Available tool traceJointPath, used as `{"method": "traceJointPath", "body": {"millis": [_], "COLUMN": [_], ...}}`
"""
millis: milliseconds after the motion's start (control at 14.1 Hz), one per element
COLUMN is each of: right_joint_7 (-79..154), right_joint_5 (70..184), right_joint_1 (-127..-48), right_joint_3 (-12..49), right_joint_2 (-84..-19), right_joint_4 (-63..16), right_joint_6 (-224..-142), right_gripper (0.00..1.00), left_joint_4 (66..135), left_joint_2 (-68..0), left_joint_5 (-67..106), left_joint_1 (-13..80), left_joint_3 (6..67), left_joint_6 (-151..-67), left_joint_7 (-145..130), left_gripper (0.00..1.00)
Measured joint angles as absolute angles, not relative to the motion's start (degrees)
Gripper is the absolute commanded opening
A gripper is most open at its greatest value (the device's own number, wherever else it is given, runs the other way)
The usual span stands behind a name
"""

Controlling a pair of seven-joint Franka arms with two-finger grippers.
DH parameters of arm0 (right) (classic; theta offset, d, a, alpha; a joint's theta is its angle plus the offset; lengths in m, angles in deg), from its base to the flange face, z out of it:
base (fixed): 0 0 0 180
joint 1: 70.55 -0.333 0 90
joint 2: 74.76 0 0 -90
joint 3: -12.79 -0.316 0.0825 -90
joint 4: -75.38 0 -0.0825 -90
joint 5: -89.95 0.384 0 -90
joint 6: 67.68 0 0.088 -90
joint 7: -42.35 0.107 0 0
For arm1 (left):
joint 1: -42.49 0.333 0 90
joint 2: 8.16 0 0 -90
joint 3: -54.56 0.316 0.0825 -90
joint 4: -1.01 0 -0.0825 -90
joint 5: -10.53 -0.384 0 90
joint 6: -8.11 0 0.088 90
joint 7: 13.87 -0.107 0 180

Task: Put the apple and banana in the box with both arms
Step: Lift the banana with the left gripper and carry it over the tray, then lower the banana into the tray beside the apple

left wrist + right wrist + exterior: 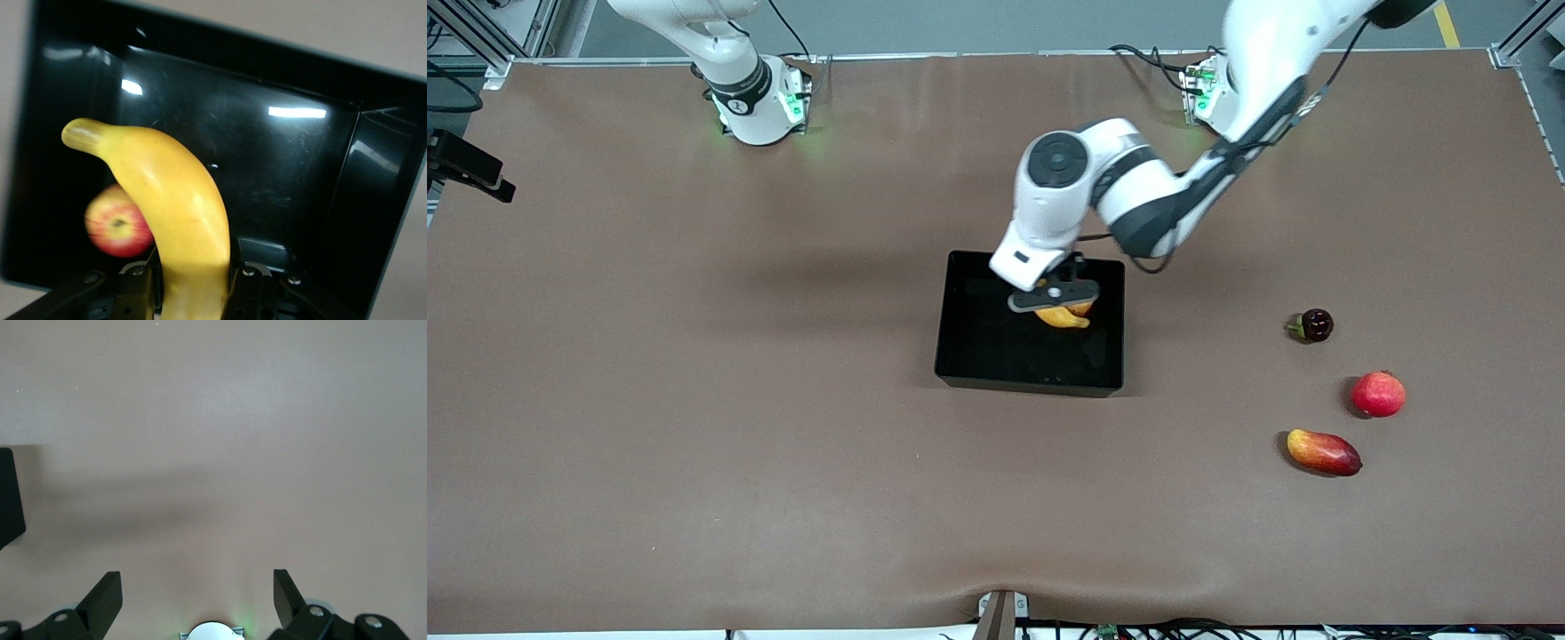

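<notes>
Banana (175, 213) clenched in left jaws over box (960, 356), apple (117, 230) inside; right jaws spread

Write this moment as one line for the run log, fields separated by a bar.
left gripper: shut on banana, over box | apple: in box | right gripper: open, waiting, over bare table

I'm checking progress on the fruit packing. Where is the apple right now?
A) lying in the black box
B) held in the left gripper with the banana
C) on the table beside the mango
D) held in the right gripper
A: the left wrist view shows the apple lying in the box, below the banana on which the left gripper is shut.
</notes>
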State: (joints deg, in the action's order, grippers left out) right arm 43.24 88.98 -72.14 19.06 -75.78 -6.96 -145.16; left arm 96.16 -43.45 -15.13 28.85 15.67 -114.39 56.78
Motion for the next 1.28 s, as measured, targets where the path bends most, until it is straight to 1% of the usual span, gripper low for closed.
{"method": "traceJointPath", "body": {"millis": [142,213,356,712,854,1139,1281], "right_joint_7": [43.2,43.2,43.2,43.3,43.3,43.3,43.3], "right_joint_5": [89.0,89.0,89.0,89.0,89.0,89.0,89.0], "right_joint_1": [-72.1,-72.1,-72.1,-72.1,-72.1,-72.1,-71.9], "right_joint_3": [19.1,19.1,19.0,19.0,19.0,19.0,19.1], "right_joint_2": [-75.8,-75.8,-75.8,-75.8,-75.8,-75.8,-75.8], "right_joint_4": [-7.0,-7.0,-7.0,-7.0,-7.0,-7.0,-7.0], "right_joint_6": [-145.2,-145.2,-145.2,-145.2,-145.2,-145.2,-145.2], "right_gripper": [1.0,1.0,1.0,1.0,1.0,1.0,1.0], "left_joint_4": [91.7,89.6,87.0,85.0,83.6,81.9,81.9], "left_joint_2": [-47.2,-49.1,-52.0,-55.9,-56.1,-56.1,-56.3], "left_joint_5": [-15.1,-15.1,-15.1,-15.1,-15.1,-15.1,-15.1], "left_joint_1": [19.3,15.8,12.6,12.6,12.7,13.1,13.0], "left_joint_3": [23.6,26.7,29.6,31.4,32.5,32.6,32.6], "left_joint_6": [-114.4,-114.3,-114.2,-117.5,-117.9,-118.3,-120.8], "left_joint_7": [58.7,58.9,58.9,58.9,58.9,58.9,58.9], "left_gripper": [0.0,0.0,0.0,0.0,0.0,0.0,0.0]}}
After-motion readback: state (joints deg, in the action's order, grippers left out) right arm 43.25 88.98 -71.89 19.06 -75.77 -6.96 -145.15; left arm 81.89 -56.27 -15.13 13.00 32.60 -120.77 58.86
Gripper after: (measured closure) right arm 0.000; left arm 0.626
